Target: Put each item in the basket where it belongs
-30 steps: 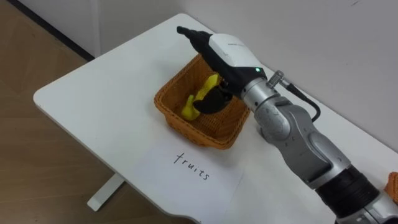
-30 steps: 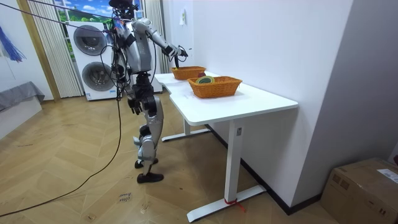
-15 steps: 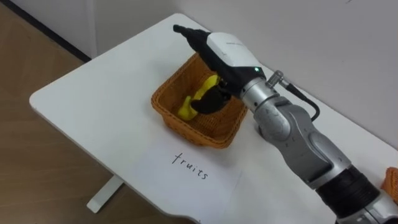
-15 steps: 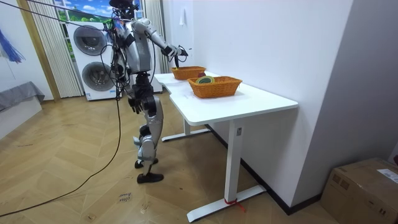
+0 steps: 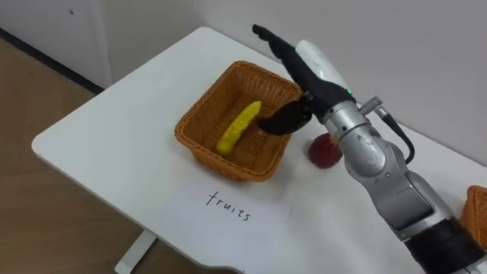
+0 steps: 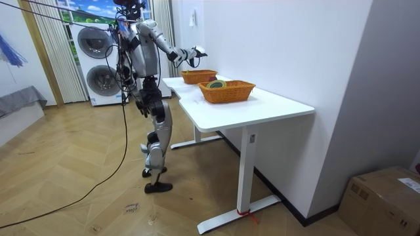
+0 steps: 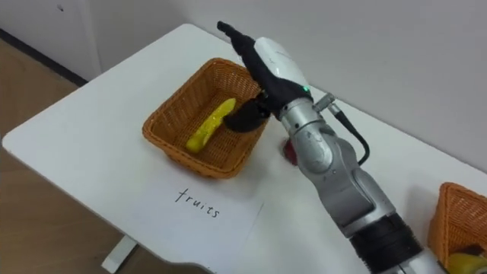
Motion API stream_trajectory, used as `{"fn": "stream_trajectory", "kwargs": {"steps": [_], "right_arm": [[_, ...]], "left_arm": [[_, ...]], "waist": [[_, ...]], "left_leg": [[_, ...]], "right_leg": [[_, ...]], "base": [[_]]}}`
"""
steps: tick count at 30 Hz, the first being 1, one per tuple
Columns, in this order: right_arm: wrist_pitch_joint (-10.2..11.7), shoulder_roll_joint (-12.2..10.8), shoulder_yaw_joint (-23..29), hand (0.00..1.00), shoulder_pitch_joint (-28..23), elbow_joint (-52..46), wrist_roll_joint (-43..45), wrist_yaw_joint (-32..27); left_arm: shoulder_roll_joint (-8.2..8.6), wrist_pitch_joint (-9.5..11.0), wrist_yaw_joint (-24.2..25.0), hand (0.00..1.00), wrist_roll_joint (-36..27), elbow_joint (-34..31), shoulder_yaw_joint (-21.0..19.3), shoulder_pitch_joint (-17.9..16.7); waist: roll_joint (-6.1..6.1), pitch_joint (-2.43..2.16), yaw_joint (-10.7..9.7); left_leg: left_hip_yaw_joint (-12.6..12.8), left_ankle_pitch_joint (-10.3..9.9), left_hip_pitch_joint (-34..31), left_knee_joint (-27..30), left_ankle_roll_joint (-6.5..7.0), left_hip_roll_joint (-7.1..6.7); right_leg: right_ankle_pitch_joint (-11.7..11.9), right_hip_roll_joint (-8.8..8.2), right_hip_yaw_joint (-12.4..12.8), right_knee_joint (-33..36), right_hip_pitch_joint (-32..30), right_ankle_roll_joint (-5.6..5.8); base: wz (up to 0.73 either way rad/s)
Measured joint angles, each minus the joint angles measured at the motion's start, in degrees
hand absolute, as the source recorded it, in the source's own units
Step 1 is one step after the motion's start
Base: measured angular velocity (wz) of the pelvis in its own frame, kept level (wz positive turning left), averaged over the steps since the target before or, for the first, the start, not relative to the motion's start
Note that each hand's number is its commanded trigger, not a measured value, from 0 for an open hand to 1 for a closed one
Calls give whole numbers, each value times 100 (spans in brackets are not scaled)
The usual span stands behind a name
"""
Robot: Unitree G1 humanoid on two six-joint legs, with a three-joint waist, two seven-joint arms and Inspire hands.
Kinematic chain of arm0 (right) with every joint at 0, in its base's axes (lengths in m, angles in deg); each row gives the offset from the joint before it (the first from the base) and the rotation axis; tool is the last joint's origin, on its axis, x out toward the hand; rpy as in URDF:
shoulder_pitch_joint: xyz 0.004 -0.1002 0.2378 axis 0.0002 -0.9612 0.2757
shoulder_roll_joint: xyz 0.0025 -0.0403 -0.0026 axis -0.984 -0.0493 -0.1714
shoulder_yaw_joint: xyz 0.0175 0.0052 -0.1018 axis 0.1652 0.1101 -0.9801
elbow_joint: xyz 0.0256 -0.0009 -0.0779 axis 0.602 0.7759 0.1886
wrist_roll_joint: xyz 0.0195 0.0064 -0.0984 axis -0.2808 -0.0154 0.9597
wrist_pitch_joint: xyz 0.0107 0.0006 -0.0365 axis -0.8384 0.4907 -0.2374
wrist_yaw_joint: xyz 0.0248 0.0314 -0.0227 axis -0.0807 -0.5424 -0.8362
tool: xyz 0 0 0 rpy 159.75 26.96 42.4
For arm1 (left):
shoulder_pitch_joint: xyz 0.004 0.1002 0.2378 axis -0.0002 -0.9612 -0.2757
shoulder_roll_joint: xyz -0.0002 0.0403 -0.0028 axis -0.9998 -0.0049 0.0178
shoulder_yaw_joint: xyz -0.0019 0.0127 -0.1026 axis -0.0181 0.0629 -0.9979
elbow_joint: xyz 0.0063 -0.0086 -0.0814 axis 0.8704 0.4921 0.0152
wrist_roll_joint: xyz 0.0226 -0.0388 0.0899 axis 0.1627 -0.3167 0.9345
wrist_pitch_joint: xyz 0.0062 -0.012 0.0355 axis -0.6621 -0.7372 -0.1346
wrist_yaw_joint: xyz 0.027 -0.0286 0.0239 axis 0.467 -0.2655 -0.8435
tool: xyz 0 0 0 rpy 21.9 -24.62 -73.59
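A yellow banana (image 5: 238, 127) lies loose inside the wicker basket (image 5: 199, 114) above the paper sheet labelled "fruits" (image 5: 228, 209). My right hand (image 5: 308, 65) hovers open over the basket's right rim, fingers stretched toward the wall, thumb low by the rim, holding nothing. A red apple (image 5: 325, 150) rests on the white table (image 5: 99, 137) just right of the basket, partly behind my forearm. In the room view I stand at the table's far end with the right hand (image 6: 194, 51) raised over the baskets; my left hand (image 6: 140, 108) hangs by my hip.
A second wicker basket (image 7: 456, 221) with something yellow in it sits at the right edge. The table's left and front edges lie close to the fruit basket. Washing machines (image 6: 98, 62) stand behind me.
My right hand has moved away from the banana, which still lies in the basket. The hand has risen and drawn to the right, uncovering the apple; the camera shifted a little too.
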Motion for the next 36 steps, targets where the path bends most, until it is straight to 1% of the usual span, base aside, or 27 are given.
{"fn": "stream_trajectory", "kwargs": {"steps": [1, 2, 4, 6, 8, 9, 10, 11, 13, 14, 15, 16, 17, 18, 19, 20, 23, 25, 27, 28, 32, 33, 35, 36], "right_arm": [[0, -9, 45, 0, -76, 12, -101, -56], [4, -22, 76, 0, -127, 12, -168, -83], [46, -65, 174, 0, -370, 21, -389, -201], [51, -90, 172, 0, -441, 141, -504, -214], [50, -168, 254, 0, -442, 325, -599, -216], [51, -230, 341, 0, -441, 423, -664, -243], [51, -278, 413, 0, -441, 465, -787, -306], [52, -289, 433, 0, -441, 466, -842, -357], [105, -287, 467, 0, -441, 485, -1048, -610], [123, -285, 475, 0, -441, 498, -1104, -662], [128, -285, 490, 0, -440, 501, -1237, -743], [174, -289, 524, 0, -413, 543, -1399, -820], [224, -296, 542, 0, -383, 630, -1506, -859], [252, -296, 590, 0, -351, 799, -1702, -942], [248, -296, 616, 0, -306, 955, -1837, -1027], [248, -296, 616, 0, -282, 1027, -1859, -1065], [249, -296, 626, 0, -193, 1252, -1856, -1132], [250, -293, 637, 0, -53, 1611, -1857, -1136], [250, -284, 665, 0, -3, 1804, -1953, -1136], [254, -277, 666, 0, 45, 1931, -2031, -1136], [257, -266, 668, 0, 164, 2339, -2179, -1125], [257, -266, 668, 0, 207, 2468, -2179, -1117], [257, -268, 668, 0, 274, 2647, -2179, -1111], [257, -267, 671, 0, 289, 2738, -2179, -1111]], "left_arm": [[4, -2, -4, 0, -1, 13, 5, -32], [13, -2, -10, 0, -1, 12, 7, -48], [68, -2, -78, 0, -4, 23, 10, -86], [88, -1, -110, 0, -3, 70, 20, -106], [132, -1, -111, 0, -3, 136, 7, -100], [171, -1, -125, 0, -8, 172, 20, -106], [206, -2, -135, 0, -10, 196, 29, -111], [215, 0, -141, 0, -10, 196, 41, -113], [224, 0, -217, 0, -14, 196, 115, -130], [226, 1, -226, 0, -15, 196, 124, -128], [240, 1, -233, 0, -14, 193, 131, -117], [270, 1, -236, 0, -13, 192, 135, -101], [291, 0, -240, 0, -12, 192, 137, -107], [326, -2, -256, 0, -8, 186, 152, -105], [333, -2, -282, 0, -2, 167, 198, -106], [330, -9, -306, 0, -2, 160, 224, -111], [344, -61, -386, 0, -5, 101, 245, -123], [354, -112, -386, 0, -8, 101, 250, -137], [362, -115, -385, 0, -11, 101, 253, -121], [368, -114, -385, 0, -13, 102, 254, -110], [384, -105, -385, 0, -51, 103, 295, -95], [384, -105, -385, 0, -68, 104, 326, -94], [404, -106, -385, 0, -94, 112, 358, -100], [413, -107, -385, 0, -128, 118, 359, -100]], "waist": [[26, 6, -49], [32, 0, -82], [42, 2, -117], [48, 5, -133], [65, 7, -185], [85, 0, -213], [114, -14, -242], [128, -15, -250], [196, -4, -265], [215, -7, -264], [254, -28, -264], [309, -17, -266], [335, -20, -269], [377, -48, -271], [402, -49, -267], [412, -43, -268], [409, -55, -290], [421, -47, -324], [420, -49, -324], [410, -56, -326], [433, -43, -340], [440, -39, -375], [464, -24, -390], [476, -24, -391]], "left_leg": [[11, 0, 44, -1, 0, -5], [16, 0, 50, -1, -1, -5], [21, 0, 53, -2, -1, -5], [25, 1, 49, 8, -3, -13], [26, 0, 16, 48, -4, -22], [21, 0, -2, 67, -4, -30], [16, 0, -31, 96, -3, -40], [15, 1, -44, 101, -1, -46], [9, 17, -77, 114, 9, -59], [9, 20, -88, 117, 11, -59], [9, 24, -143, 136, 15, -59], [2, 28, -211, 181, 22, -63], [2, 35, -223, 183, 31, -67], [3, 53, -267, 181, 45, -78], [6, 70, -293, 174, 51, -82], [7, 74, -307, 174, 50, -82], [1, 95, -419, 177, 34, -76], [-7, 105, -428, 169, 27, -75], [-33, 106, -450, 169, 25, -72], [-49, 109, -485, 170, 21, -71], [-59, 113, -551, 184, 23, -78], [-72, 115, -591, 190, 26, -81], [-73, 120, -618, 188, 29, -86], [-73, 121, -630, 182, 30, -87]], "right_leg": [[-3, 2, -2, 0, 41, 5], [-5, 0, -3, 0, 52, 9], [-10, -3, -6, -1, 66, 16], [-10, -5, 2, 0, 66, 16], [-10, -10, 8, -1, 57, 16], [-10, -16, 20, -1, 49, 16], [-10, -23, 17, -1, 31, 16], [-10, -28, 12, -1, 20, 16], [-10, -49, -2, -1, -6, 16], [-10, -53, -2, 0, -17, 16], [-10, -61, -8, 5, -68, 16], [-10, -71, -19, 3, -92, 16], [-9, -77, -20, 3, -101, 16], [-9, -95, -33, 6, -137, 17], [-8, -103, -42, 15, -169, 18], [-8, -103, -44, 15, -186, 18], [-6, -102, -80, 19, -292, 15], [-6, -100, -116, 17, -295, 14], [-6, -101, -150, 15, -309, 14], [-6, -101, -155, 14, -345, 14], [-6, -116, -216, 16, -388, 15], [-6, -125, -270, 16, -412, 15], [-6, -160, -282, 17, -438, 15], [-7, -161, -288, 17, -454, 16]], "base": [[0], [0], [0], [-5], [0], [0], [0], [0], [0], [0], [0], [4], [8], [7], [6], [0], [2], [7], [6], [4], [4], [8], [3], [0]]}}
